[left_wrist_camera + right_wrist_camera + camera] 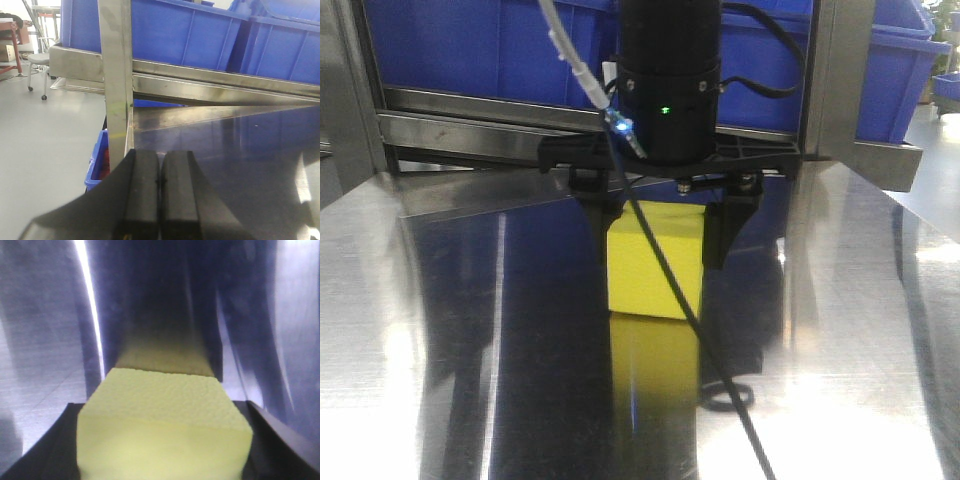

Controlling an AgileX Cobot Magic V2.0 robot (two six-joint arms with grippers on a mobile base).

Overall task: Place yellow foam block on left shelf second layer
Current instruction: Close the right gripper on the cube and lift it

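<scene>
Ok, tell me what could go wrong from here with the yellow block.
1. The right hand straddles the yellow foam block, which rests on the steel shelf; if the hand pulls back before opening enough, it could drag or tip the block.
2. A black cable hangs across the block's front face and might snag it as the arm lifts it.

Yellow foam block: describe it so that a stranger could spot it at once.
Find the shiny steel shelf surface in front of the blue bins. At its middle the black right gripper straddles the yellow foam block. It is the only bright yellow thing there: a grainy matte cube, mirrored in the steel.
</scene>
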